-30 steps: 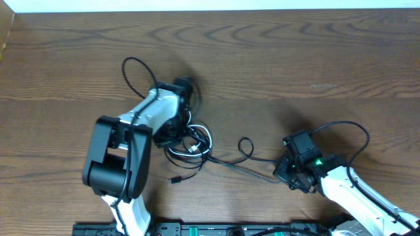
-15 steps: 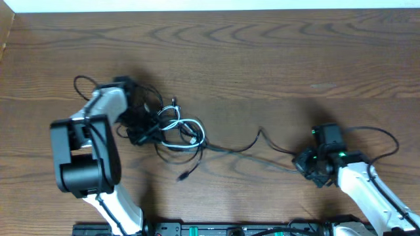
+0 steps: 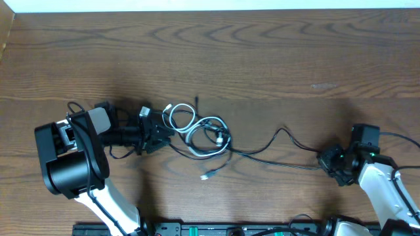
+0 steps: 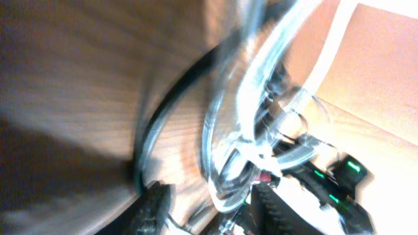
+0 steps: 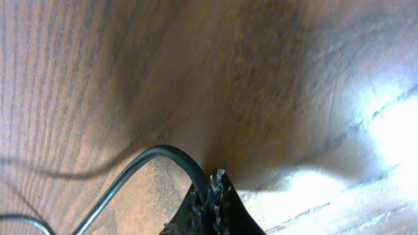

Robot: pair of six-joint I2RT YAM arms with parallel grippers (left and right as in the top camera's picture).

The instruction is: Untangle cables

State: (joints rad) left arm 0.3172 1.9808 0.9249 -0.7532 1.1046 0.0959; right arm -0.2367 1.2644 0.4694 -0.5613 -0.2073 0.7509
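Right pincer (image 5: 211, 189) clamps thin, smooth blk cable (image 5: 140, 163) over woodgrain tbl (image 5: 98, 65).

No text, label, brand, number or sign can be read anywhere in these views; the wrist views are blurred.

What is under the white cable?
Brown table shows through the loops of the white cable. A black cable runs into the tangle; whether it passes underneath is hidden.
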